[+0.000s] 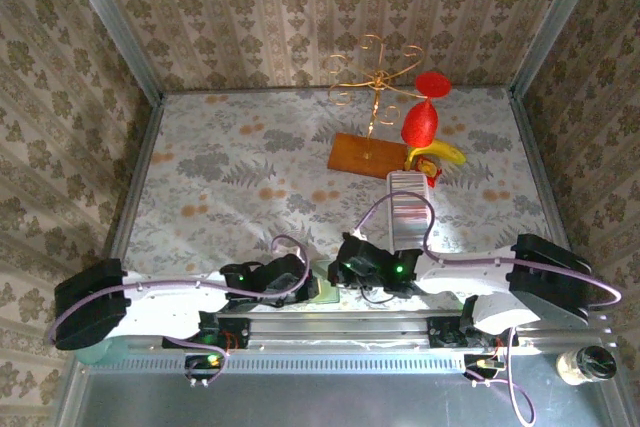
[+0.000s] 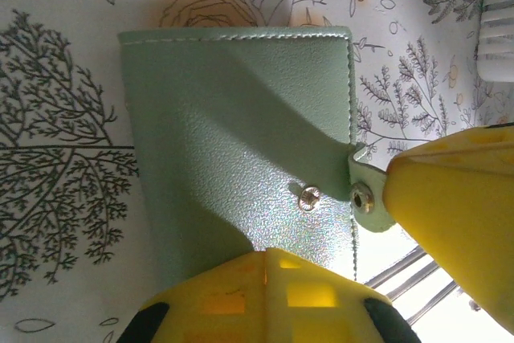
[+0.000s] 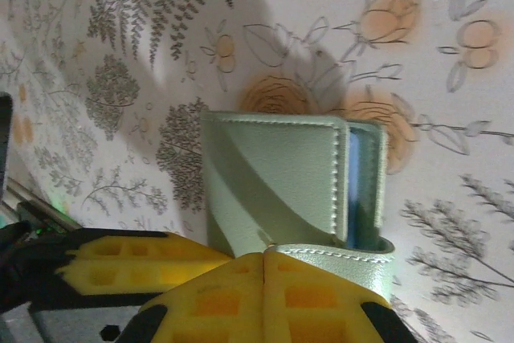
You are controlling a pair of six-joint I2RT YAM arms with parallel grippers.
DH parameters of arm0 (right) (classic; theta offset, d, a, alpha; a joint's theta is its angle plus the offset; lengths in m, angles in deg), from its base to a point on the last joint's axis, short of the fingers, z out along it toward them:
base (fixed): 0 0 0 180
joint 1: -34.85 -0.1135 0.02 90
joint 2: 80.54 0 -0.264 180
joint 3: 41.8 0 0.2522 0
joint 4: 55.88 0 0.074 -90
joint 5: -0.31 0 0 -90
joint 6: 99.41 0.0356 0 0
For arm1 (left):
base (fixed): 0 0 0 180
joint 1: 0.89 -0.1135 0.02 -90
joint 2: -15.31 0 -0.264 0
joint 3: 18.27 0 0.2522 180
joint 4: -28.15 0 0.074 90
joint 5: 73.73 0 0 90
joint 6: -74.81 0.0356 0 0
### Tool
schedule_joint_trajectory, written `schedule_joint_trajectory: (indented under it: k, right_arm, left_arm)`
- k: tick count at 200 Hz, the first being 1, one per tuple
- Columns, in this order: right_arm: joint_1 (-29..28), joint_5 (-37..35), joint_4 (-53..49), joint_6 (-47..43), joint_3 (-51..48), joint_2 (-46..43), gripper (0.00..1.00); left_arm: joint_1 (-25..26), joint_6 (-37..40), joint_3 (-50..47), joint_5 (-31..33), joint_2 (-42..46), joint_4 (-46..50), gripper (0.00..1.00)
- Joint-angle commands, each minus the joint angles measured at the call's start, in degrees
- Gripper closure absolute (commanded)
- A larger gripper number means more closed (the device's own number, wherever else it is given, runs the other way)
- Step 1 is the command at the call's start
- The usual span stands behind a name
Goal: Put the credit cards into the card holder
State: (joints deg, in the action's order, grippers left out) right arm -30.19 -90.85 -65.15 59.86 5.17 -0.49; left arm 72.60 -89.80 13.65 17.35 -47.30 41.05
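Both grippers are closed right down and meet over one small thing at the near edge of the table (image 1: pixel 230 177), so I start from them. Left gripper (image 2: pixel 265 267) has its yellow tips pressed together at the edge of the card holder (image 2: pixel 241 134); whether they pinch the cover or only rest against it I cannot tell. Right gripper (image 3: pixel 265 259) is just as tightly closed, and the strap of the tab (image 2: pixel 371 216) runs out from between its tips, so I judge that it has the tab nipped.

Just beyond them lies the long white ribbed tray (image 1: pixel 405 209). Nearer, between the two wrists, the card holder lies flat on the flowered cloth, grey-green cover up and folded over. From the right wrist I see a bluish inner pocket (image 3: pixel 354 190) at its open edge. The tab stands bent away from the cover, its cap apart from the small metal stud (image 2: pixel 309 197) on the face, so the clasp looks undone.

My reading is that the step in hand is opening the holder, with no card going in yet. Next I want one side pinned to the table while the right arm draws the tab up and over, slowly, so that the cover swings open rather than the whole wallet sliding across the cloth
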Motion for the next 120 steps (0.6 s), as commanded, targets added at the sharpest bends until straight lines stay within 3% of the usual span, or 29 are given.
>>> schedule_joint_trajectory:
  k: [1,120]
  right_arm:
    - [-0.44,1.21,2.09,0.95,1.68,1.83,1.00]
    - [-0.88,0.29,-4.53,-0.25,3.34,3.34,1.00]
  left_arm:
    - [0.51,-1.46,-1.32,0.92,0.82,2.99,1.00]
    - [0.51,-1.32,-1.28,0.94,0.60,2.71,1.00]
